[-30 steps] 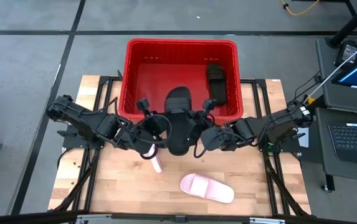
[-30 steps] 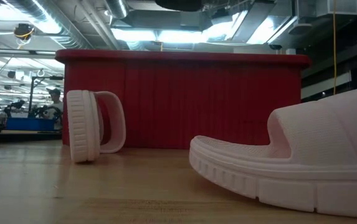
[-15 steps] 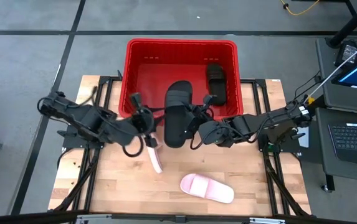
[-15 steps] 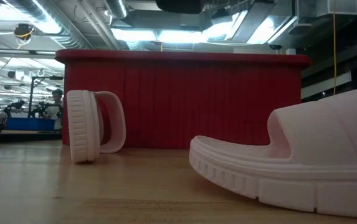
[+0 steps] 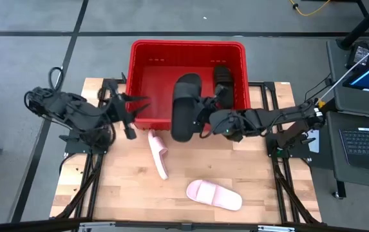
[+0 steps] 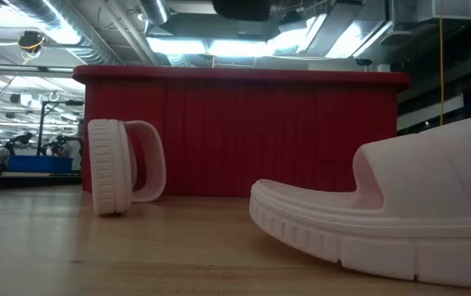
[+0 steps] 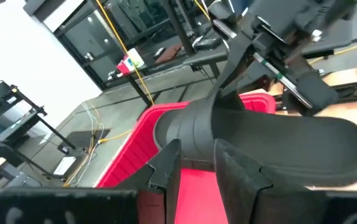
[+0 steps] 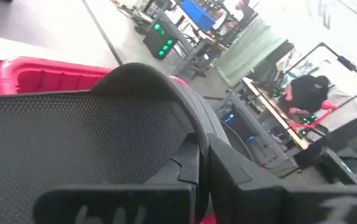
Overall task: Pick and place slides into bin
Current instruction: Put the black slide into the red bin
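Black slide (image 5: 185,106) held over the bin's (image 5: 187,46) front rim
Right gripper (image 5: 203,117) clamps its strap (no readable writing anywhere); left gripper (image 5: 131,116), at nine o'clock, has jaws apart.

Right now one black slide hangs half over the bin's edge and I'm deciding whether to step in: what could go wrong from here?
1. The right gripper alone holds the black slide, which straddles the bin front rim; released here, it might tip back onto the table.
2. Swinging it inward could bump the other black slide already inside.
3. The left gripper hangs well above the rim and is unlikely to clip it.
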Controlling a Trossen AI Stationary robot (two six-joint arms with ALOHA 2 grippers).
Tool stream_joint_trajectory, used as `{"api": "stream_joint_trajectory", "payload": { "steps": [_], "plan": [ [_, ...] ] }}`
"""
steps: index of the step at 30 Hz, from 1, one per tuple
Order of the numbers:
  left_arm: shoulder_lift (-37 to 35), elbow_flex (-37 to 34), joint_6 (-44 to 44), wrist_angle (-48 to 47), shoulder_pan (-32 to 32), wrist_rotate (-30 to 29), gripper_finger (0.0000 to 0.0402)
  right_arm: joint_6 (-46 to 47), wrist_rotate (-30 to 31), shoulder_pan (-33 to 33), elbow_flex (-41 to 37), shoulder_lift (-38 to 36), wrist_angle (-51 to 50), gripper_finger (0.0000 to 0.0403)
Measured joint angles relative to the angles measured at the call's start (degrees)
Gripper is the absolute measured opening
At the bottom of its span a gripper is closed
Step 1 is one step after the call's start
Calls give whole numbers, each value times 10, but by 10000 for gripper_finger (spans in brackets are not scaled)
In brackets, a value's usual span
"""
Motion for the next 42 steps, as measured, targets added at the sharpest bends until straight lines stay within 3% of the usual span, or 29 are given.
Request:
{"api": "stream_joint_trajectory", "payload": {
  "steps": [13,17,22,30,42],
  "plan": [
    [-35,-1,-40,-72,-9,-6,87,-44,-146,-156,0,0,-14,17],
    [-36,-1,-38,-72,-9,-39,86,-75,-212,-222,0,0,-12,17],
    [-42,-1,-18,-78,-8,-94,88,-89,-337,-304,0,0,-11,17],
    [-62,-1,-64,-88,-8,-112,84,-89,-435,-387,0,0,-45,17],
    [-68,-7,-84,-99,-8,-112,83,-89,-472,-435,-110,0,21,17]
  ]
}}
